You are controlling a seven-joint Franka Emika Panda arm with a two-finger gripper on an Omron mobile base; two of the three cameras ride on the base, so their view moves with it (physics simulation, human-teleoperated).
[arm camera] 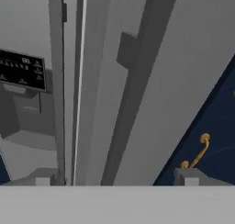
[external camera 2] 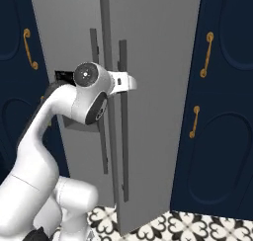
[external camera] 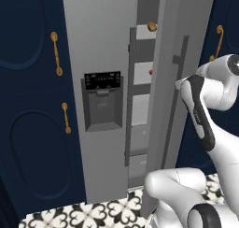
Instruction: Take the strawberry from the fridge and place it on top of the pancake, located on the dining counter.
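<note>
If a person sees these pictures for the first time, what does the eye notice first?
The tall grey fridge fills the middle, its right door swung partly open, so shelves show in the gap. A tiny red strawberry sits on a shelf inside, with a golden-brown lump higher up. The white arm reaches toward the door's dark handle, between navy cabinets.

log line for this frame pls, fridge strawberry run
phase: fridge right door ajar | strawberry on shelf in gap, not grasped | gripper open, fingers either side of door handle | pancake: not reached
</note>
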